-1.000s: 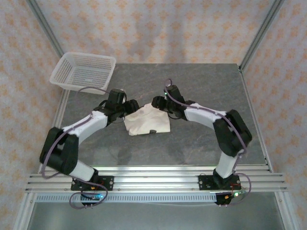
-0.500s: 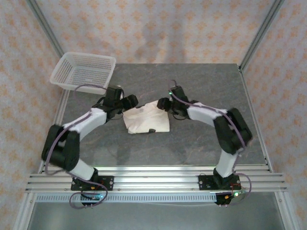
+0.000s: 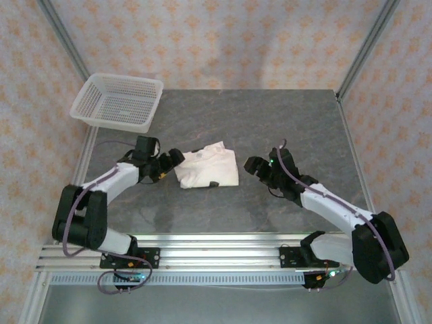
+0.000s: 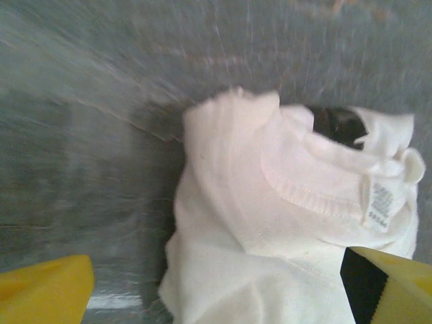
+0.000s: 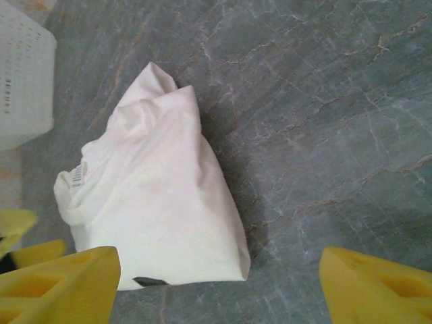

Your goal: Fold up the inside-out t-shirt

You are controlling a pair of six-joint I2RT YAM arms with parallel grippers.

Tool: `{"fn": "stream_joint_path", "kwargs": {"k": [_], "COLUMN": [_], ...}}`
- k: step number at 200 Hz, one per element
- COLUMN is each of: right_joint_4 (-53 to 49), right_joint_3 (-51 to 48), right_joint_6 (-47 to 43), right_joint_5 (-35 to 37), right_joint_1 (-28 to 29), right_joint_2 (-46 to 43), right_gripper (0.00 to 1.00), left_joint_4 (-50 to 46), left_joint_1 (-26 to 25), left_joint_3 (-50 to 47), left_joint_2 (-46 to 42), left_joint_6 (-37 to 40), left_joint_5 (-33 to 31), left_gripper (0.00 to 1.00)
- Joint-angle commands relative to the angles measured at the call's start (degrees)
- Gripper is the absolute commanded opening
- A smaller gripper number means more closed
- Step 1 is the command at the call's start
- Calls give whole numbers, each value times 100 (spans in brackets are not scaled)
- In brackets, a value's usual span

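The inside-out t-shirt [image 3: 208, 169] lies folded into a small cream-white bundle at the middle of the table, with a small dark tag [image 3: 213, 183] at its near edge. My left gripper [image 3: 172, 160] stands open just left of the bundle, close to its edge. In the left wrist view the shirt's collar and label [image 4: 380, 206] lie ahead of the spread yellow fingertips [image 4: 44, 291], and nothing is gripped. Off to the right of the shirt, my right gripper [image 3: 254, 166] is open and apart from it. In the right wrist view the t-shirt [image 5: 155, 202] lies ahead of the left fingertip [image 5: 61, 283].
A white mesh basket [image 3: 118, 101] sits at the table's far left corner, and its edge [image 5: 23, 81] shows in the right wrist view. Grey marble tabletop [image 3: 290, 121] stretches bare to the right and behind the shirt. Metal frame posts stand at the far corners.
Both grippers have opened and let go of the shirt. The right arm has pulled back to the right and nearer; the left gripper has drawn back to the left. The shirt now lies flat.
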Motion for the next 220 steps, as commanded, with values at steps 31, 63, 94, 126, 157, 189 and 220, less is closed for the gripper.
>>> {"fn": "stream_joint_path", "kwargs": {"k": [31,63,94,126,157,189,220], "right_joint_4": [-271,-989,-2029,-2196,-1069,2,1365], "right_joint_3": [45,59,58,-313,-873,-826,-874], "right_joint_6": [282,535,916,1603,2436,2701,3287], "right_joint_5": [189,849,1698,1459,136,-758,-1156], "right_joint_1": [-4,-13,-140,-916,-1960,-2336,-2311], "right_joint_2": [-439,-841,-1374,-2003,-2037,-1082,-26], "right_gripper": [77,77,77,77,76,76,76], "left_joint_4": [1564,1840,1786,1768,1671,1263,436], "left_joint_1": [-1203,-1990,-2672,-3082,-3049,-2778,-2684], "left_joint_3": [838,1986,3523,4827,4653,3643,2866], "left_joint_2": [1390,2557,3656,4417,3819,1975,289], "left_joint_6": [-720,-1007,-1212,-1550,-1312,-432,465], "left_joint_5": [319,131,-162,-266,-605,-1178,-1689], "left_gripper": [94,94,94,95,97,99,99]}}
